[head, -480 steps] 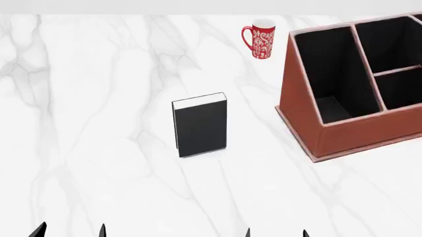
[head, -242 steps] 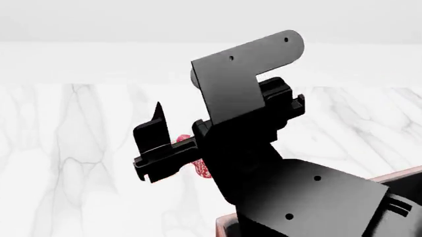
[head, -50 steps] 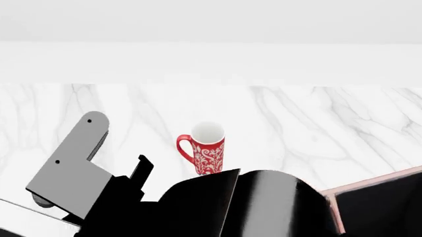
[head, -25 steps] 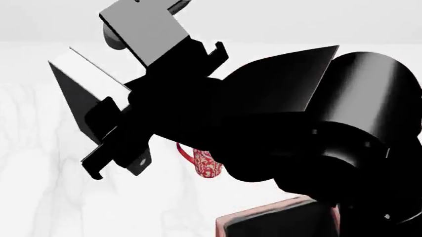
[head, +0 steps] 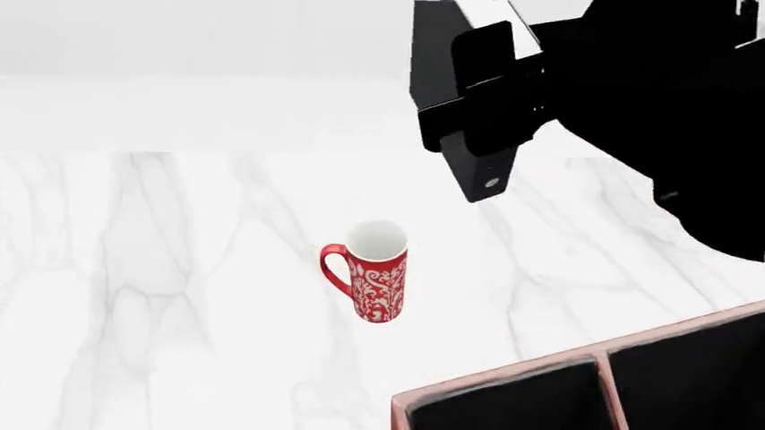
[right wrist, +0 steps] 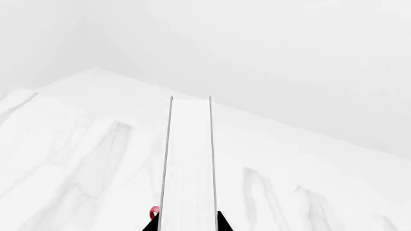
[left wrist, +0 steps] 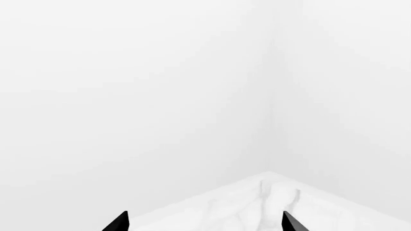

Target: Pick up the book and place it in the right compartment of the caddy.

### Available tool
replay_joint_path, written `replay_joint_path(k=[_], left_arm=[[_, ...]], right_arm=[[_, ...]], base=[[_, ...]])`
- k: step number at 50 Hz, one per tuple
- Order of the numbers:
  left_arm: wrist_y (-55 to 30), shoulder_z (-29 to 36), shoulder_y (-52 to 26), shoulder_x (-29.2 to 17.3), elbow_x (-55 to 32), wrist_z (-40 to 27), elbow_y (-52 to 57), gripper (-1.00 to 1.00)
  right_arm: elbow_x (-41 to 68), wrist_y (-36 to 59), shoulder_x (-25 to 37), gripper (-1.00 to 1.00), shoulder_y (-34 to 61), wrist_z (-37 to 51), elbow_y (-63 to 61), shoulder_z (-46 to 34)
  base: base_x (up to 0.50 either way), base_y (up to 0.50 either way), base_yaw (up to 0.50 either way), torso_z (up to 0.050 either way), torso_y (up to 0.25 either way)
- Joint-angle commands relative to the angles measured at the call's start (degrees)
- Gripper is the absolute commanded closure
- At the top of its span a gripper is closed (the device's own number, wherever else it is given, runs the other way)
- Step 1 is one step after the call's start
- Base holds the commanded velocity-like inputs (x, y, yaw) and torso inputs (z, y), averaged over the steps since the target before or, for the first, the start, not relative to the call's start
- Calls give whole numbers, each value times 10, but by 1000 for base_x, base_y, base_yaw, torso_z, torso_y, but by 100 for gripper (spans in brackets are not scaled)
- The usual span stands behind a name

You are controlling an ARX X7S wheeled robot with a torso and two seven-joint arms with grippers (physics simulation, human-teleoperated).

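The right gripper point(head: 478, 134) clamps the book point(head: 433, 54) high in the air, above and behind the caddy point(head: 502, 394), with the red mug point(head: 373, 282) standing just beyond the caddy's corner; left gripper point(left wrist: 204, 222) tips spread, grasping nothing

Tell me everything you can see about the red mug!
The red mug is tall and shiny, like glazed pottery, with curly white patterns on its outside. Inside it is white and looks empty. A red loop handle sticks out toward the robot's left. It stands upright on the white marble table, alone, touching nothing else. In the right wrist view only a pink sliver peeks out beside the held book.
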Motion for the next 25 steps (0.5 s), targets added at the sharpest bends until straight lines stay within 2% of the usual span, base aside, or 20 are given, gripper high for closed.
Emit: replay_joint_path(k=[1,8,25], left_arm=[[-1,5,0,-1,1,-3,1,-100],[10,9,2,2,4,-2,-10,-100],[7,20,-2,-1,5,-6,-11,-100]], right_arm=[[36,21,102,100,-33,80,-22,71],[93,18,161,100,-79,149,-36,113],[154,-11,269,100,-140,205,-34,186]], base=[[0,0,0,0,0],[0,0,0,0,1],[0,0,0,0,1]])
